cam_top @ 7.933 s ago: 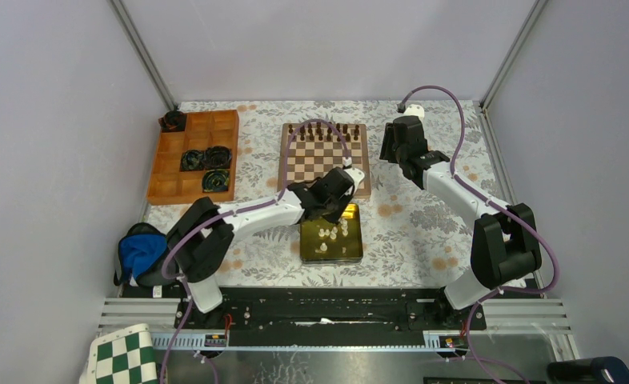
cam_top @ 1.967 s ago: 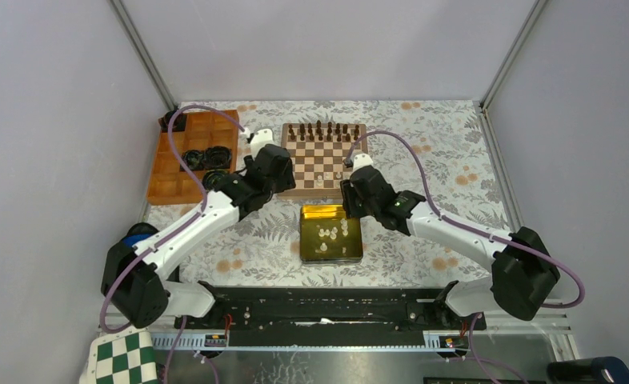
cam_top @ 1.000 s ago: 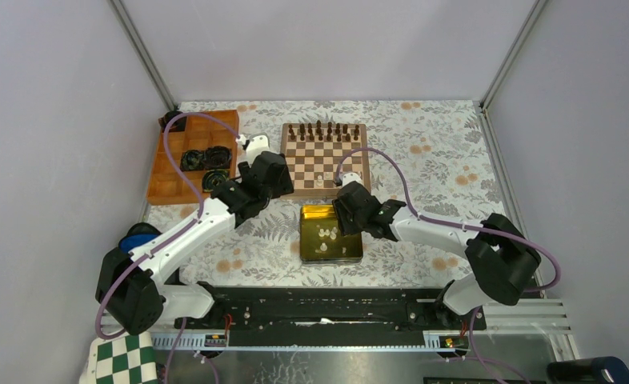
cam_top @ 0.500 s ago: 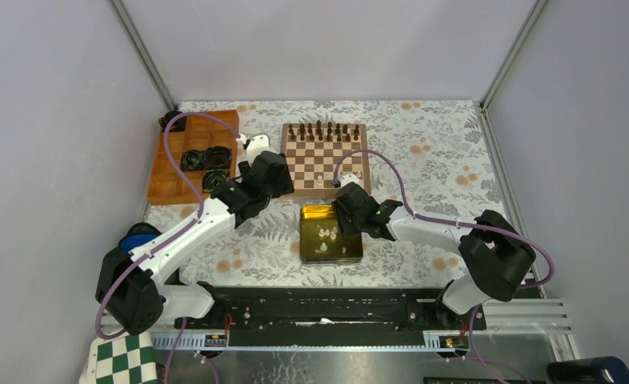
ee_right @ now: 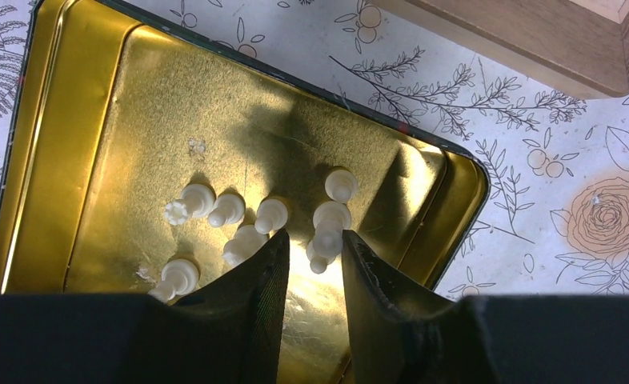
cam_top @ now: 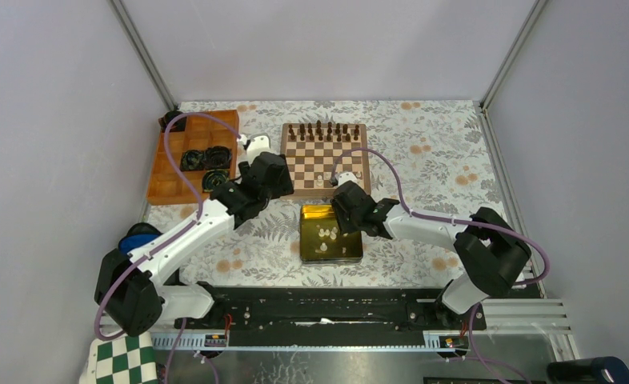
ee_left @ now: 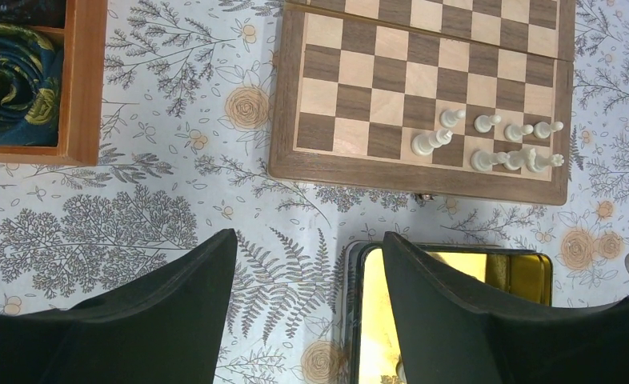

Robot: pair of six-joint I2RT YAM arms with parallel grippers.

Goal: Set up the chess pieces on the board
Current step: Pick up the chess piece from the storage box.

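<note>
L gripper (ee_left: pixel 310 268) is held wide apart, empty. R gripper (ee_right: pixel 310 244) is seen low in tin (ee_right: pixel 71 120), jaws narrow, chess pieces (ee_right: pixel 271 214) clustered at their mouth; grasp can't be told. Tin lies at 6 o'clock of board (ee_left: pixel 359 88).

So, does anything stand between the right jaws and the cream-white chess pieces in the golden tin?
Nothing visible does. The right jaws hang open directly above the tiny cream-white chess pieces in the shallow golden metal tin.
</note>
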